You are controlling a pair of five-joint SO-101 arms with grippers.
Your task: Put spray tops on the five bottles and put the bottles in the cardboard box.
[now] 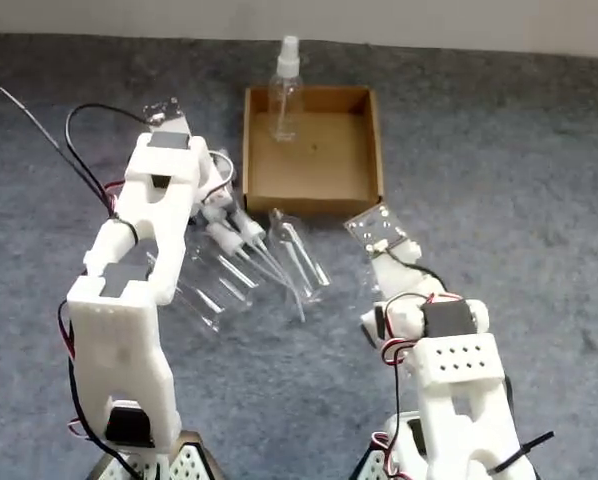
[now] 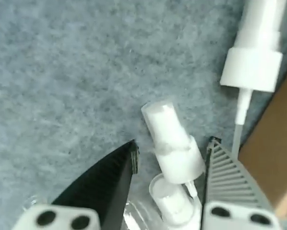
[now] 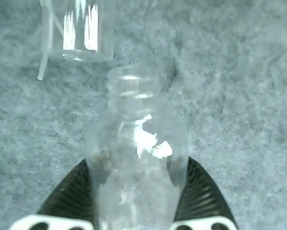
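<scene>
Step in hand, by the look of it: L arm picks up a top while R arm holds a bottle ready for capping. The left gripper (image 2: 172, 146) sits low over the grey carpet (image 2: 62, 57) w/ jaws apart, one each side of a white spray top (image 2: 174, 148) lying on its side, not yet pinched. A second top (image 2: 253, 60) w/ its dip tube lies near, beside the cardboard box (image 2: 273, 163) edge, & a third top (image 2: 170, 203) lies partly under the target one. The right gripper (image 3: 138, 166) is clamped round a clear bottle (image 3: 134, 143), neck open & uncapped, held just in front of the box's near-right corner in the high view. One capped bottle (image 1: 286, 85) is at the far side of the box. Other bare bottles (image 1: 301, 258) lie on the carpet between the arms. To do it well: close on the collar of the spray top, not the nozzle, since the collar looks wider & less likely to squirt out. Go slow so the third top underneath isn't dragged along. Lift straight, check the dip tube hangs free, then line the tube up w/ the bottle neck before lowering. R arm should prob. hold the bottle steady, neck toward the L arm. Risk: the top is round & slick and may roll out of the jaws.
</scene>
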